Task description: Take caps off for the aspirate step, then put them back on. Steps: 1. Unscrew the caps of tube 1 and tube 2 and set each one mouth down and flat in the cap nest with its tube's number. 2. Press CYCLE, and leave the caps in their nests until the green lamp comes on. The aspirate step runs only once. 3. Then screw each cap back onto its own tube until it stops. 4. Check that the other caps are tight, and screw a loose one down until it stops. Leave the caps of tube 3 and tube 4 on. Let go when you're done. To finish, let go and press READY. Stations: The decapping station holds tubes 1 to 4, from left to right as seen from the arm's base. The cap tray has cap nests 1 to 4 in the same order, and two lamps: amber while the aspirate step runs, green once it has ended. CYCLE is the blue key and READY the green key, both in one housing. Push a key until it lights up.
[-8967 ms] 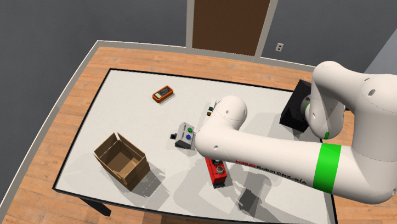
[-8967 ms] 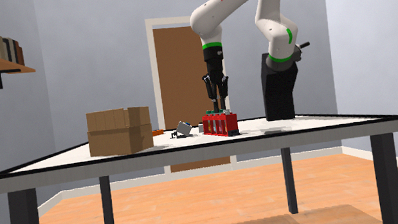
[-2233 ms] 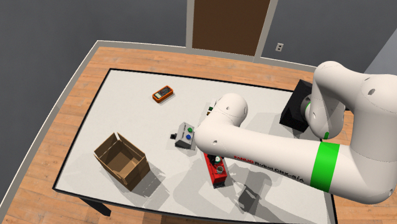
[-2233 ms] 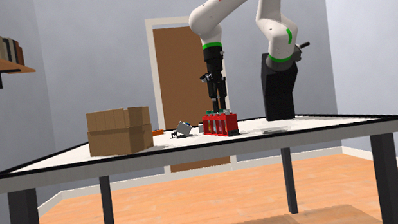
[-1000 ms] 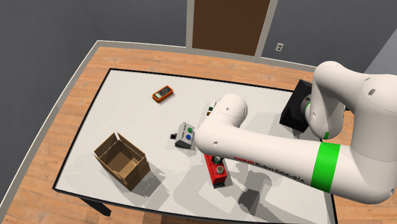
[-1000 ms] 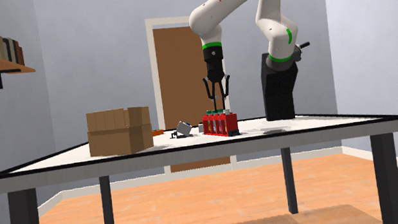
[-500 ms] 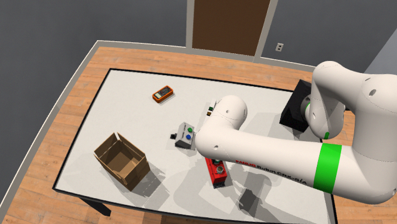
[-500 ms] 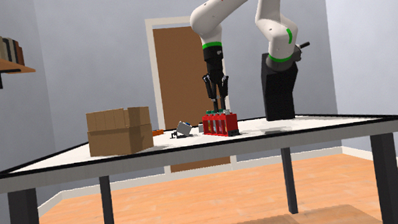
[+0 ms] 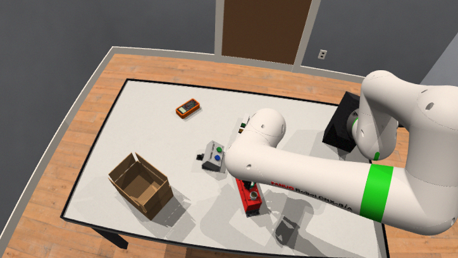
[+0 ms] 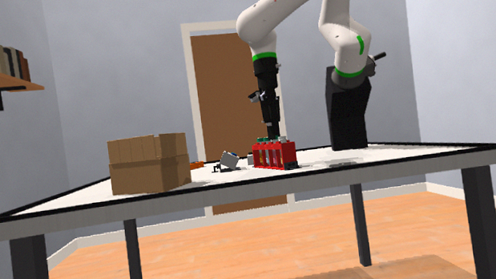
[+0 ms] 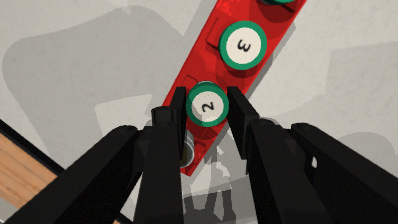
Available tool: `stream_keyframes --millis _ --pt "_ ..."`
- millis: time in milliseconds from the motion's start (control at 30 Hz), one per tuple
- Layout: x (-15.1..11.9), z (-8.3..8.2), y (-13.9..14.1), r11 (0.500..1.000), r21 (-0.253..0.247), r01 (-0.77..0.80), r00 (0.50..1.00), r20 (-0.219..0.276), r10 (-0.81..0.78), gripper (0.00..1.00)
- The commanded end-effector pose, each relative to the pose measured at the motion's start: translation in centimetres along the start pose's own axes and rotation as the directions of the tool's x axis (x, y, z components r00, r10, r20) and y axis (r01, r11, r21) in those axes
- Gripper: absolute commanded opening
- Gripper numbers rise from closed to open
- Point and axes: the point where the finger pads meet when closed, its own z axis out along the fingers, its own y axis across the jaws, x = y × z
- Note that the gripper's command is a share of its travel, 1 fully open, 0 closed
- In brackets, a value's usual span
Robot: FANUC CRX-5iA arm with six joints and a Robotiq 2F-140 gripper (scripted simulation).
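The red decapping station (image 9: 248,196) lies on the white table, also seen in the wrist view (image 11: 220,75). My gripper (image 11: 206,102) points straight down over it, and its two black fingers are shut on the green-rimmed cap of tube 2 (image 11: 207,104), one on each side. The cap sits over its tube in the station. Tube 1 (image 9: 253,195) stands open with no cap; in the wrist view it is partly hidden behind my left finger (image 11: 186,150). The cap of tube 3 (image 11: 243,45) is on its tube. The cap of tube 4 (image 11: 277,1) shows at the top edge.
The grey key housing (image 9: 214,155) with the green key (image 9: 219,148) and the blue key (image 9: 217,157) stands left of the station. The cap tray lamps (image 9: 242,127) peek out behind my arm. An open cardboard box (image 9: 140,184) and an orange multimeter (image 9: 187,108) lie further left.
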Motion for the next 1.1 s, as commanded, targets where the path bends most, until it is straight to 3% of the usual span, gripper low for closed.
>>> stream_keyframes --millis 0,333,367,433,533,633,833,1067 --pt "0.05 -0.04 -0.01 1.0 0.004 0.004 1.0 0.003 -0.004 0.41" --pt "0.05 -0.04 -0.01 1.0 0.004 0.004 1.0 0.003 -0.004 0.41" --pt "0.06 -0.04 -0.01 0.997 0.004 -0.079 0.997 0.003 0.079 0.41" --pt "0.06 -0.04 -0.01 0.997 0.004 -0.079 0.997 0.003 0.079 0.41" --pt "0.06 -0.04 -0.01 0.946 0.003 -0.324 0.946 0.004 0.324 0.41" --pt "0.06 -0.04 -0.01 0.889 0.003 -0.459 0.889 0.005 0.459 0.41" --pt "0.06 -0.04 -0.01 0.71 0.001 -0.704 0.71 0.005 0.704 0.41" --pt "0.06 -0.05 -0.01 0.71 0.001 -0.704 0.71 0.005 0.704 0.41"
